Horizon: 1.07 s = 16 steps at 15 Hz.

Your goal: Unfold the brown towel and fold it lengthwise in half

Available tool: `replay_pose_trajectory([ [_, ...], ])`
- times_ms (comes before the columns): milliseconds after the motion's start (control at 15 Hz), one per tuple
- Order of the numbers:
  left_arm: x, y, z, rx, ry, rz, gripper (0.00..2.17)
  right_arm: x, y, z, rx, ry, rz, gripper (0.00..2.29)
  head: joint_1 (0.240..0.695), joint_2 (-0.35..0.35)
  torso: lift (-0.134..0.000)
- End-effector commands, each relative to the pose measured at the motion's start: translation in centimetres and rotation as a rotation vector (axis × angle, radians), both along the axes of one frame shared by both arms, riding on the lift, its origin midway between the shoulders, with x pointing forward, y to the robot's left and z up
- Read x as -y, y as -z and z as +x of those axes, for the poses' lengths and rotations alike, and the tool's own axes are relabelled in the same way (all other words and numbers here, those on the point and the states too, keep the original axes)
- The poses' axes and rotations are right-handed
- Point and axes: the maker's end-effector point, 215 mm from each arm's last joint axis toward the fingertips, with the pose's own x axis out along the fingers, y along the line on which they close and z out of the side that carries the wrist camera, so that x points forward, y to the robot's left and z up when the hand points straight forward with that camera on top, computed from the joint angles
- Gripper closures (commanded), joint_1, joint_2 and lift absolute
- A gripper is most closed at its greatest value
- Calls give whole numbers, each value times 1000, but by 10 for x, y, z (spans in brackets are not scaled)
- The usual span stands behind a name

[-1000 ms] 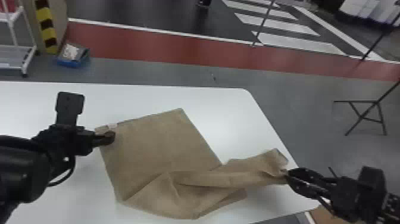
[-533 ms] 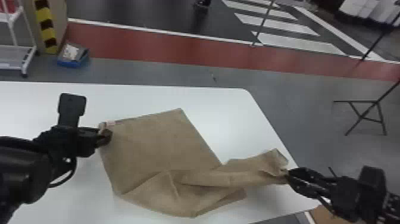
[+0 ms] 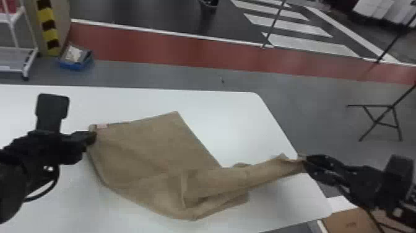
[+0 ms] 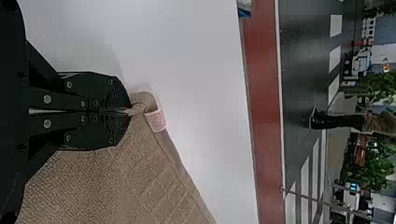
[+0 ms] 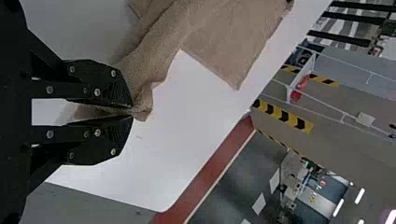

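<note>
I saw the left gripper (image 3: 92, 137) with jaws clamped on the towel (image 3: 148, 148); the right gripper (image 3: 305, 161) pinched its bunched end between its jaws by the surface's (image 3: 235, 124) right edge.

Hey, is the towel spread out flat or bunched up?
Only partly spread: the towel opens wide on the left, but gathers into folds toward the right gripper.
</note>
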Motion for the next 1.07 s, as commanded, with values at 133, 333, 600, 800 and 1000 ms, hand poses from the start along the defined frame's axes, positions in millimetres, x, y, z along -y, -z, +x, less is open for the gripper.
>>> replay_pose_trajectory([
  [133, -96, -36, -30, -47, -128, 6, 1436, 12, -49, 56, 44, 67, 94, 971, 695, -332, -123],
  [333, -155, -63, -59, -44, -220, -5, 1433, -9, -59, 86, 61, 74, 120, 971, 695, -272, -123],
  [600, -178, -81, -47, -25, -268, -3, 1433, -33, -41, 148, 22, 120, 127, 971, 695, -169, -123],
  [800, -146, -85, -10, -35, -231, -34, 1433, -56, -25, 188, -4, 135, 163, 971, 695, -126, -123],
  [1000, -141, -92, -3, -26, -219, -30, 1433, -93, 29, 179, -118, 45, 77, 512, 695, -119, -123],
])
